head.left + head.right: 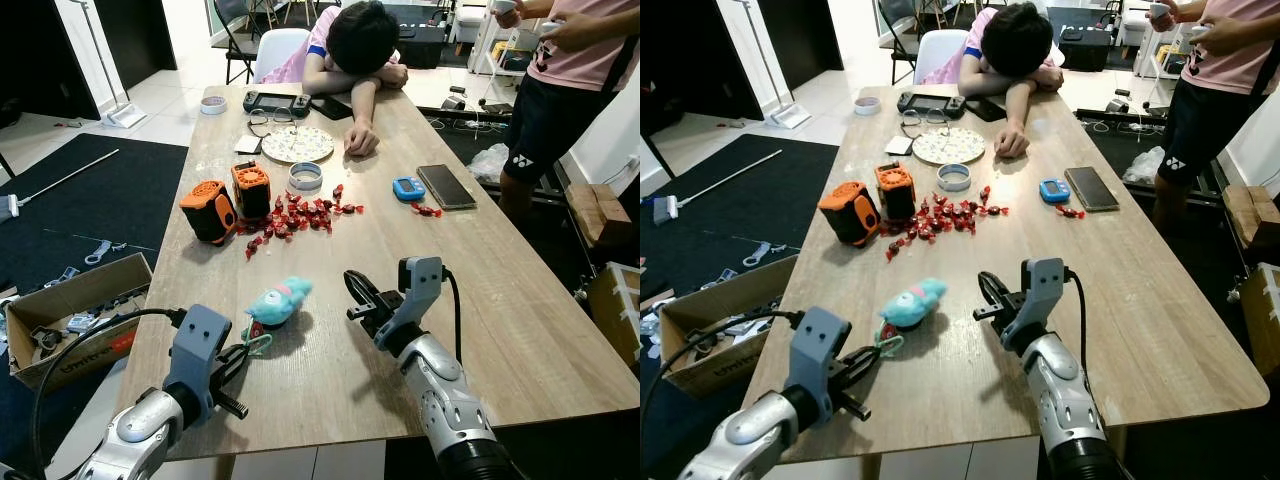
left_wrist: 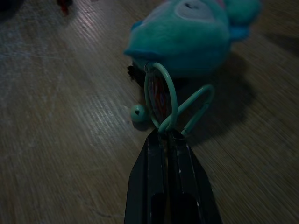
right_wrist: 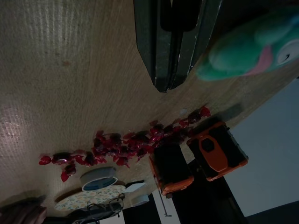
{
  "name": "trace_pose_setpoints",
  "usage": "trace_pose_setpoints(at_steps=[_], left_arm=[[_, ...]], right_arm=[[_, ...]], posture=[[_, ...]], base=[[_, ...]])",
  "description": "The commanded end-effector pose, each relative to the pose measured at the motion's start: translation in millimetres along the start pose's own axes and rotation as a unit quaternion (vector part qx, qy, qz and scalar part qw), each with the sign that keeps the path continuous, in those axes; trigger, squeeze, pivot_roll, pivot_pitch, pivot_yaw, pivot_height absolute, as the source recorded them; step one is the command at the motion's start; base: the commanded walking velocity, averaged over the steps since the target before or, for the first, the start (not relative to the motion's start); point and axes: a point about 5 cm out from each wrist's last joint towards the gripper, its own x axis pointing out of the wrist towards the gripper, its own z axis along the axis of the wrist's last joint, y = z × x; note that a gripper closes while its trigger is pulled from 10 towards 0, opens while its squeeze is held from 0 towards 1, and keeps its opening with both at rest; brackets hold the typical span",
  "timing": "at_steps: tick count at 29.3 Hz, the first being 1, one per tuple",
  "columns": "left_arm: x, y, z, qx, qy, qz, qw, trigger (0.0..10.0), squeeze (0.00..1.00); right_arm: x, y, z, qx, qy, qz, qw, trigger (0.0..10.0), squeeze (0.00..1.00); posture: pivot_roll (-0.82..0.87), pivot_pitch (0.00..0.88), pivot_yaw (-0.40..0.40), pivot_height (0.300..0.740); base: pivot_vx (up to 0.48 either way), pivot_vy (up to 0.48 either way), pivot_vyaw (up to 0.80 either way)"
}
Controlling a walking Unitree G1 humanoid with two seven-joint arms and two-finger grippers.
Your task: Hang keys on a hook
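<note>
left gripper pinching the keyring loop near the table's front edge

head views: the left gripper (image 1: 243, 357) sits low over the table (image 1: 520, 330) by its front edge, its fingers pressed together on the green ring (image 1: 258, 347) of the teal plush keychain (image 1: 279, 301); the right gripper (image 1: 358, 297) hovers just beside the plush, nearer the middle. left wrist view: the fingertips (image 2: 161, 140) clamp the green ring where its two loops cross, plush resting on the wood beyond. right wrist view: its fingers (image 3: 174, 56) are closed together, holding nothing, red candies (image 3: 117, 149) farther off. to do it well, lift straight and slowly, keeping the thin loop from slipping out.
</note>
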Motion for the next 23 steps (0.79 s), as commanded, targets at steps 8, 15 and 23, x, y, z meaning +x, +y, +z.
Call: trace_pose_setpoints(at_steps=[8,15,23], left_arm=[[-11.4,25.5,60.0,-0.043,-0.137,0.093,0.985,10.0,0.0],[-19.0,44.3,118.4,0.035,-0.243,0.236,0.94,10.0,0.0],[0.6,2.6,84.9,-0.154,-0.095,0.051,0.982,10.0,0.0]], right_arm=[[-1.2,0.2,-6.5,0.003,0.013,0.001,1.0,10.0,0.0],[0.8,1.3,-5.9,0.003,0.012,0.004,1.0,10.0,0.0],[2.3,0.3,-4.6,0.001,0.009,0.003,1.0,10.0,0.0]], posture=[[0.23,0.16,0.011,0.74],[0.23,0.154,0.007,0.74],[0.22,0.132,0.018,0.74]], base=[[0.0,0.0,0.0],[0.0,0.0,0.0],[0.0,0.0,0.0]])
